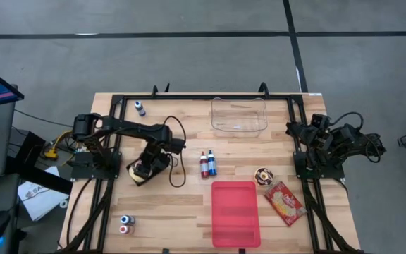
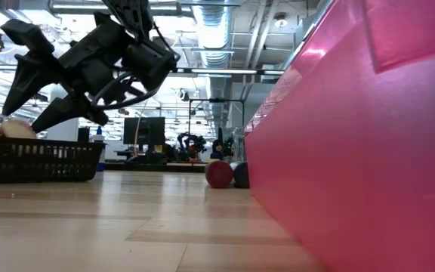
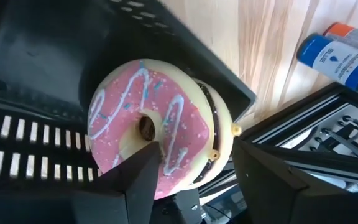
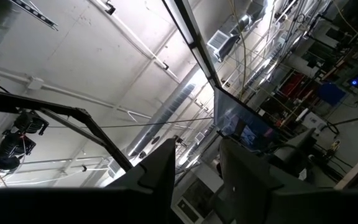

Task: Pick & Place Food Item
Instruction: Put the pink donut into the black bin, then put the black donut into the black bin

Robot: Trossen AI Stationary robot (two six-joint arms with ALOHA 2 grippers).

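Doughnut (image 3: 160,134) in basket (image 3: 36,74) at table's left — bottles (image 1: 208,164) centre, tray (image 1: 235,212) right of them

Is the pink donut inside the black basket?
Inside. The pink donut sits within the black basket, its slotted walls around it.

light: bright, even, overhead
glare: red tray (image 2: 368,136) wall sheen
blur: donut (image 3: 160,124) soft, close fingers blurred

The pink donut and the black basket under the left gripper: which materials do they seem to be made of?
The donut looks like soft foam or rubber: matte, evenly moulded, with painted icing lines. The basket seems rigid black plastic: slotted walls with a dull sheen. The left gripper hangs open over both.
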